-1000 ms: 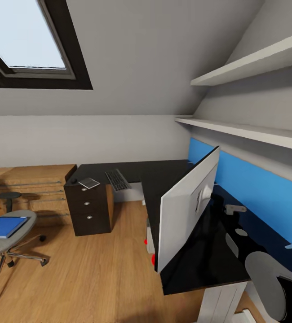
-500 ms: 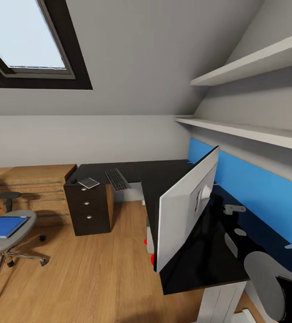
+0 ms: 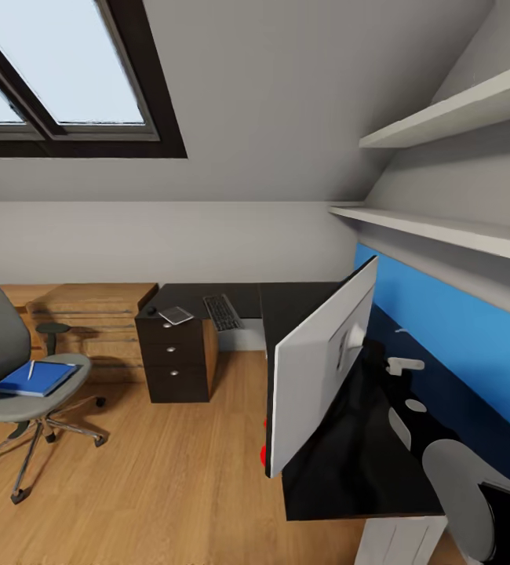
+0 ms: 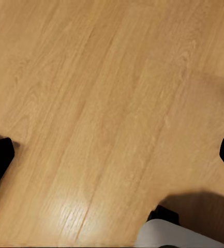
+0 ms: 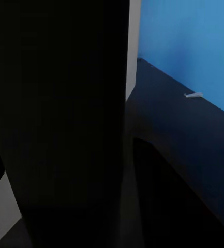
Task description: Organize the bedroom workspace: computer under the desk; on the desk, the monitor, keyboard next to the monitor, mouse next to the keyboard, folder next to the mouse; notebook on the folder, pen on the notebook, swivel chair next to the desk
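My left gripper [image 4: 112, 155] hangs over bare wood floor [image 4: 101, 88], its two dark fingertips showing at opposite edges of the wrist view, so those jaws stand wide apart with nothing between them. Of my right jaws I cannot tell the state, nor whether they hold the monitor: that wrist view looks onto a broad black slab, probably the monitor's front, close ahead, with the blue wall panel [image 5: 194, 46] beyond it.

The monitor [image 3: 322, 369] is close to my right arm, showing its grey back. Well ahead, at the desk's far end, lie the keyboard [image 3: 223, 311], the notebook [image 3: 176, 315] and the mouse [image 3: 151, 311], the latter two above the drawers. Far off to my left sits the swivel chair [image 3: 27, 384], carrying the folder [image 3: 35, 378] with the pen [image 3: 30, 369] lying on it.

My worry is the monitor. It seems to be near the desk's front edge, and my right arm is close to it, perhaps holding it. If I turn or roll toward the chair without first making sure that arm is clear of it, I could drag the screen off the desk. The pen also lies loose, so lifting the folder tilted would roll it onto the floor.
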Available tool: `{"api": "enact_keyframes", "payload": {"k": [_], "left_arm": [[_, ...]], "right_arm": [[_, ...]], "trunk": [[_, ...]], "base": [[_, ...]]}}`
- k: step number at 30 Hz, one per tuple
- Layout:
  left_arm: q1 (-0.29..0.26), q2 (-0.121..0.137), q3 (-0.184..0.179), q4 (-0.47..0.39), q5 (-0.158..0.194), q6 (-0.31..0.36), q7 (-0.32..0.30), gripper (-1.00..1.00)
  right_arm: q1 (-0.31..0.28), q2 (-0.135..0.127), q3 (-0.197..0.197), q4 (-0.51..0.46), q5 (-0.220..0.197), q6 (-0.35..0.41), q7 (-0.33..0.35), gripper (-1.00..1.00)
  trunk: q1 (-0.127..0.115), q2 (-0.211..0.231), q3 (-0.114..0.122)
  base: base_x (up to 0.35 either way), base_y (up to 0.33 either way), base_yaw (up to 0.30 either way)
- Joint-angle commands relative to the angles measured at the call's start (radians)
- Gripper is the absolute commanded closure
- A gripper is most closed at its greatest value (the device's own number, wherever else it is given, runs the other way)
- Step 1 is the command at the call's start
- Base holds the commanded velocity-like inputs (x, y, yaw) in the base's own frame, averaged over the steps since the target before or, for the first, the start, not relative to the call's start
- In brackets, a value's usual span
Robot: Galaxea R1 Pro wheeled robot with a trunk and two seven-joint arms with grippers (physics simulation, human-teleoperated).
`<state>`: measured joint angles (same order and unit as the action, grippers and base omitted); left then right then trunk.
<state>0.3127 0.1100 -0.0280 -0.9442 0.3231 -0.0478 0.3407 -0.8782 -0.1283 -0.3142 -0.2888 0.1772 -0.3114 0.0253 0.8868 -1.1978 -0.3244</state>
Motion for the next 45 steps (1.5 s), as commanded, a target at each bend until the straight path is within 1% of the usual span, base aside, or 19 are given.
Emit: {"api": "enact_keyframes", "payload": {"k": [1, 10, 13, 14, 17, 29, 37, 45], "left_arm": [[0.0, 0.001, -0.002, 0.0, 0.011, -0.005, 0.004, -1.0], [0.0, 0.002, -0.001, 0.001, 0.01, -0.007, 0.004, -1.0], [0.0, 0.002, 0.01, 0.002, 0.011, -0.007, 0.004, -1.0], [0.0, 0.002, 0.024, 0.001, 0.011, -0.008, 0.004, -1.0], [0.0, 0.001, 0.031, 0.001, 0.011, -0.008, 0.004, -1.0], [0.0, -0.001, 0.038, 0.001, 0.011, -0.009, 0.004, -1.0], [0.0, -0.001, 0.039, 0.002, 0.011, -0.009, 0.004, -1.0], [0.0, -0.001, 0.039, 0.002, 0.011, -0.009, 0.004, -1.0]], "right_arm": [[0.0, -0.001, -0.01, 0.028, -0.001, -0.004, -0.001, 1.0], [0.0, -0.001, -0.01, 0.027, -0.001, -0.003, 0.001, 1.0], [0.0, -0.002, -0.01, 0.028, -0.001, -0.003, 0.001, 1.0], [0.0, -0.001, -0.01, 0.028, 0.0, -0.004, 0.001, 1.0], [0.0, -0.002, -0.01, 0.028, 0.001, -0.003, 0.001, 1.0], [0.0, -0.001, -0.01, 0.041, 0.001, 0.0, -0.002, 1.0], [-0.001, -0.001, -0.01, 0.042, 0.001, 0.0, -0.002, 1.0], [0.0, -0.002, -0.01, 0.042, 0.001, 0.0, -0.002, 1.0]], "trunk": [[0.0, 0.0, -0.001], [0.0, 0.0, -0.001], [0.0, 0.0, -0.001], [0.0, 0.0, -0.001], [0.0, 0.0, -0.001], [0.0, 0.0, -0.001], [0.0, 0.0, -0.001], [0.0, 0.0, -0.001]], "base": [[0.015, -0.308, 0.108], [0.088, -0.275, 0.021], [0.121, -0.193, 0.0], [0.206, -0.209, 0.0], [0.189, -0.181, 0.0], [0.041, -0.045, 0.0], [0.135, -0.138, 0.0], [0.019, -0.15, 0.0]]}}
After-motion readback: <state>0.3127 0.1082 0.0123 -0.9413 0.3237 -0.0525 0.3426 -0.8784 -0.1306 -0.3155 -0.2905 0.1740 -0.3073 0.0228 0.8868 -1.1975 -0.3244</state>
